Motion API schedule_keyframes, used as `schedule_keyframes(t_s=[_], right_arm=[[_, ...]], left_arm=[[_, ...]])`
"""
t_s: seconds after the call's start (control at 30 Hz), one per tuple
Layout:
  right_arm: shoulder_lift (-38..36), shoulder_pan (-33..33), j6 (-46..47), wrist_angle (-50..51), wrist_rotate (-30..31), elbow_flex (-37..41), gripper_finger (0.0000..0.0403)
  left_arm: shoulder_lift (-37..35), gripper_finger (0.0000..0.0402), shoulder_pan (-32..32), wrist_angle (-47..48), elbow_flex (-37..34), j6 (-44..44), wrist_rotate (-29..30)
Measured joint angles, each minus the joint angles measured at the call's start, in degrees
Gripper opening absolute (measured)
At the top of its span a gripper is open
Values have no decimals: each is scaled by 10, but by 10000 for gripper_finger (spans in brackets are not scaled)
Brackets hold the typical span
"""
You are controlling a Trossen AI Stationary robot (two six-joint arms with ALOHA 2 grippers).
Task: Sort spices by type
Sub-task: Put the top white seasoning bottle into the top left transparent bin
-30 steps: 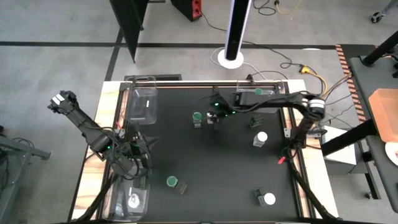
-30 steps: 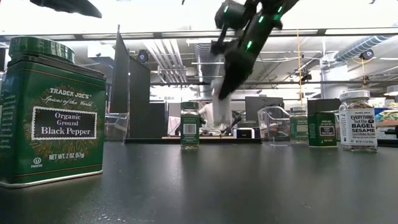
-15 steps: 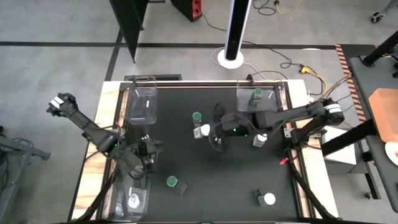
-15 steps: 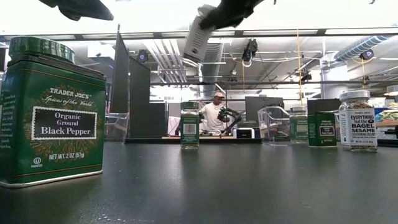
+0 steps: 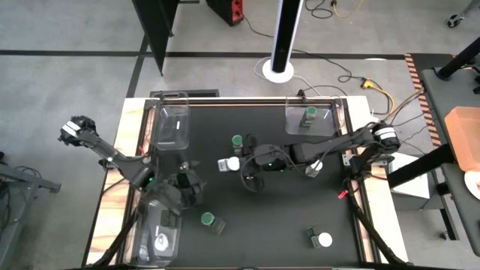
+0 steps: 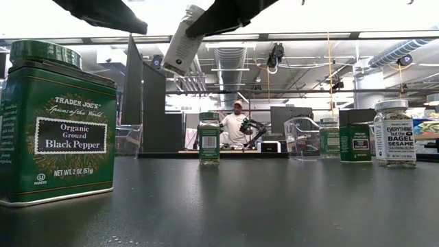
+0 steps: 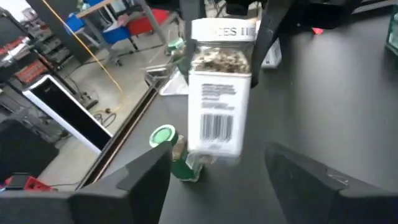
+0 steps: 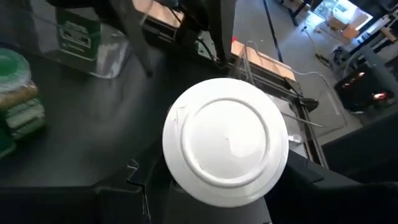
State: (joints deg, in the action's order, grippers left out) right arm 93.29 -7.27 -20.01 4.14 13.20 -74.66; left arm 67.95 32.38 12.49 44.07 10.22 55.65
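White-lidded spice jar hangs beside green-lidded jar.

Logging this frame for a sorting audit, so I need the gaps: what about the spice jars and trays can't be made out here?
- White-lidded jar in the right gripper: its label, right wrist view; the lid hides it.
- Near-left tray: contents beyond one white lid, high view; too small, partly under the left gripper.
- Jar with green lid: its label, left wrist view; too small.
- Far green-lidded jars' labels, low view: too small.
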Motion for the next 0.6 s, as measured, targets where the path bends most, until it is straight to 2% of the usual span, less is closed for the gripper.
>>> schedule_keyframes(t_s=[0.4,0.6], right_arm=[[27,-1,-33,11,7,-35,189],[26,-5,-33,11,3,-37,189]], left_arm=[[48,254,-81,-35,0,-40,-43],[64,246,-97,-63,0,-76,-86]])
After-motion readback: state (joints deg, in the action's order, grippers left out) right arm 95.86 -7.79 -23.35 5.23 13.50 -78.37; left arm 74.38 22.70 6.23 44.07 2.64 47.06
